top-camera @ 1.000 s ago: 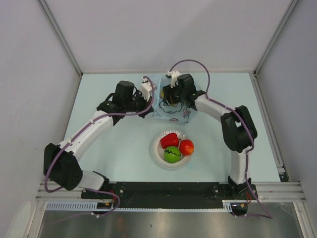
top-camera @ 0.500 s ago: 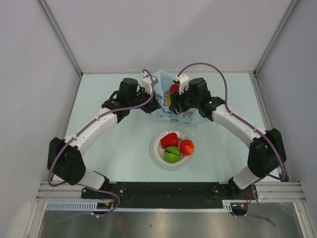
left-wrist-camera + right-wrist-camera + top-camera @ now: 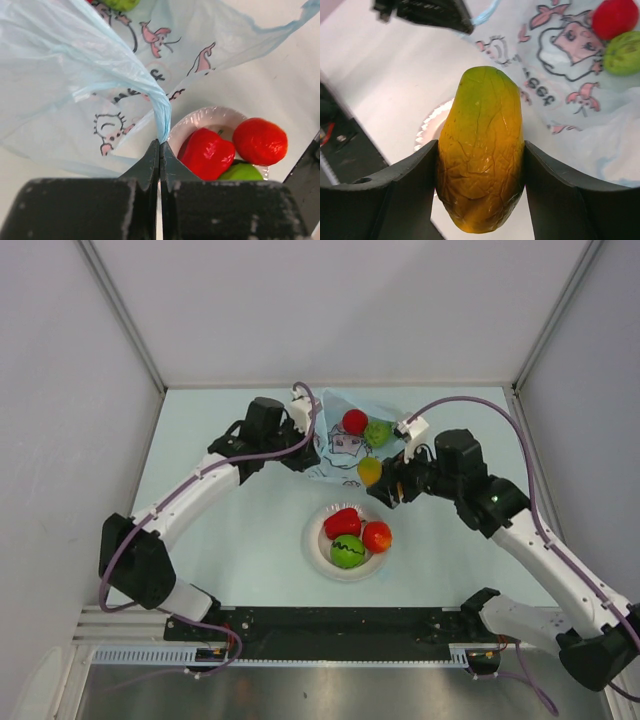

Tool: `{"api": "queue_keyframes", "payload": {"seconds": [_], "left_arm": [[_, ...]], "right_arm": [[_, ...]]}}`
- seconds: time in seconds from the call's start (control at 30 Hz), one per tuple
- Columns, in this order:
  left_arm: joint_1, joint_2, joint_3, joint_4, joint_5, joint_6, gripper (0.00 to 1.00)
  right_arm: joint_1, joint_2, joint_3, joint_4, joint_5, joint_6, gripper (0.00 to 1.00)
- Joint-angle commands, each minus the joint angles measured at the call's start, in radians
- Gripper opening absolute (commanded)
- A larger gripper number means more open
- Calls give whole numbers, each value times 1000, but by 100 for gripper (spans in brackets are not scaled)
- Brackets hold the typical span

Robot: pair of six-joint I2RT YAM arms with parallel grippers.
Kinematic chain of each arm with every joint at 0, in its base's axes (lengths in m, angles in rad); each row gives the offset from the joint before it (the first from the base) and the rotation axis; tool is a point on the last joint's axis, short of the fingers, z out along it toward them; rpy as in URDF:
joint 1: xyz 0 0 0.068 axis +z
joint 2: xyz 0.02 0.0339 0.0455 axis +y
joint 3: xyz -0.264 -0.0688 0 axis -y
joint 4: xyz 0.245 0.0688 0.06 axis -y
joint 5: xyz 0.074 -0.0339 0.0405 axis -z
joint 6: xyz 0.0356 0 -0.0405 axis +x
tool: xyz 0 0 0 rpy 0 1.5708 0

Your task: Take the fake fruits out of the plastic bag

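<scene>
The right wrist and top views show the right gripper (image 3: 481,172) clamped around a mango (image 3: 480,125). Both wrist views show the left gripper (image 3: 159,150) pinching the bag (image 3: 75,70), which spreads beyond its fingers. Pale blue table (image 3: 230,535), grey walls (image 3: 70,440).

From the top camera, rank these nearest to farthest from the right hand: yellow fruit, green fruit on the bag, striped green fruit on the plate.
1. Yellow fruit, held in the right hand.
2. Green fruit, on the bag, farther back.
3. Striped green fruit, on the plate, lowest in view.
</scene>
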Motion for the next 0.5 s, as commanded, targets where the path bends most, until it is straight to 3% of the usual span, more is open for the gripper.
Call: {"api": "queue_keyframes", "payload": {"seconds": [0.0, 0.2, 0.3, 0.47], "left_arm": [[40, -38, 13, -35, -19, 70, 0], [71, -177, -119, 69, 41, -100, 0], [73, -212, -171, 102, 8, -169, 0], [79, -250, -273, 195, 67, -206, 0]], "right_arm": [[22, -47, -61, -45, -114, 36, 0], [-136, -1, -56, -104, -221, -53, 0], [-136, -21, -41, -191, -256, -84, 0], [-75, -19, -9, -282, -263, -104, 0]]}}
